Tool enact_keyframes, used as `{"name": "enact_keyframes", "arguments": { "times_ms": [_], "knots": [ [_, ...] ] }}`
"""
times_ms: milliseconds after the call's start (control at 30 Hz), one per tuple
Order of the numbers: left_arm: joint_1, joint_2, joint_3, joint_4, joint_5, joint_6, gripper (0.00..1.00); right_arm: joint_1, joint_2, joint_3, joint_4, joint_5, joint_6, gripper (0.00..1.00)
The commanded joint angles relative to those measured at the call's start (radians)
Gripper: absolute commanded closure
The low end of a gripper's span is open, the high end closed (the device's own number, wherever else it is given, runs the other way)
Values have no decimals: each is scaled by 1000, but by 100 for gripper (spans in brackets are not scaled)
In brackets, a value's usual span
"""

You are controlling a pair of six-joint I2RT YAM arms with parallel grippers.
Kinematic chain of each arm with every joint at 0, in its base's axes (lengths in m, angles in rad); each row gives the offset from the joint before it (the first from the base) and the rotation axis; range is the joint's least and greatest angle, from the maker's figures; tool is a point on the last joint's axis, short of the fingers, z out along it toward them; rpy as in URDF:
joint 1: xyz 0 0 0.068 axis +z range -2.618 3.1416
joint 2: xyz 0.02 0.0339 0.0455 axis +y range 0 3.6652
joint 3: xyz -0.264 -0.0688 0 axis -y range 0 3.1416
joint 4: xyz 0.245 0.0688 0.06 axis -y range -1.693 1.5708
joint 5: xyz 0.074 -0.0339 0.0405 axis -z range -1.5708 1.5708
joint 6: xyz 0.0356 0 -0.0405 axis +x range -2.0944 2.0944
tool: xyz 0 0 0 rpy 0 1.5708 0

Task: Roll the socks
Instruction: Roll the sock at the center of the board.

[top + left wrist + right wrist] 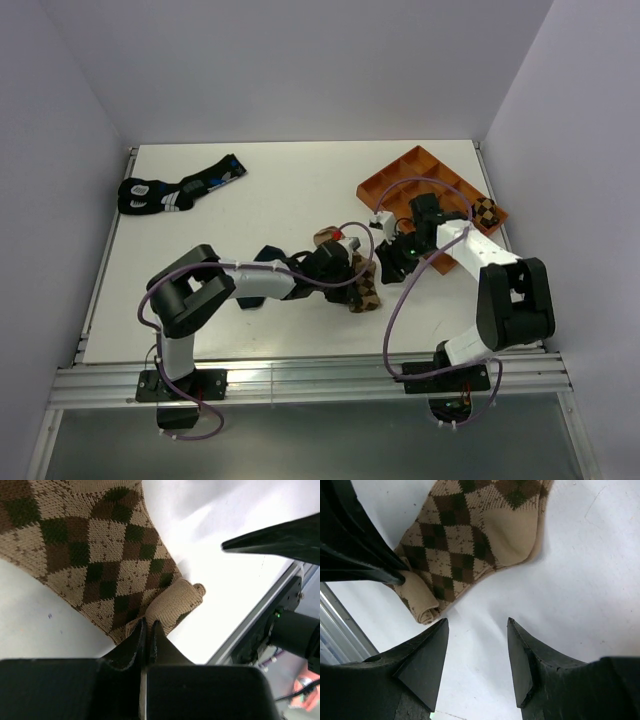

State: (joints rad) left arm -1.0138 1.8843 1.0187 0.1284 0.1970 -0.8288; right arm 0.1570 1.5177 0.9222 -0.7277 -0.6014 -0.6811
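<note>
While L claw (147, 626) pinches argyle sock (100, 555), pinched edge hidden; R claw (477, 624) spread.

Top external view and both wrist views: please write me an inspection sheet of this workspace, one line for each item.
Surface: white table, matte.
Job's things: argyle sock lying on the table, one corner curled; dark fabric by the left arm, perhaps the navy sock, cannot tell.
Clutter: black socks far left; orange tray far right, a checked roll in it.
End effectors: left end effector shut on the argyle sock's edge; right end effector open, apart from the sock.
Cables: purple cable looped along each arm.
Surroundings: white walls on three sides; metal rail at the near edge.
</note>
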Motion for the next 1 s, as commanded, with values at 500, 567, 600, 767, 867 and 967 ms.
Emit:
{"name": "enact_keyframes", "arguments": {
  "times_ms": [500, 567, 600, 767, 867, 967],
  "knots": [
    [129, 116, 201, -459, 361, -18, 100, 105, -273, -172, 24, -31, -241, 44],
    [136, 131, 219, -483, 377, -15, 100, 155, -304, -200, 54, -8, -241, 44],
    [138, 139, 233, -495, 383, -18, 100, 183, -341, -215, 69, 8, -236, 44],
    [144, 180, 306, -556, 397, -6, 100, 372, -427, -302, 169, 91, -198, 42],
    [146, 194, 323, -567, 404, -9, 100, 420, -413, -303, 177, 112, -196, 42],
    [146, 200, 345, -579, 407, -7, 100, 452, -377, -306, 204, 136, -198, 42]
  ]
}}
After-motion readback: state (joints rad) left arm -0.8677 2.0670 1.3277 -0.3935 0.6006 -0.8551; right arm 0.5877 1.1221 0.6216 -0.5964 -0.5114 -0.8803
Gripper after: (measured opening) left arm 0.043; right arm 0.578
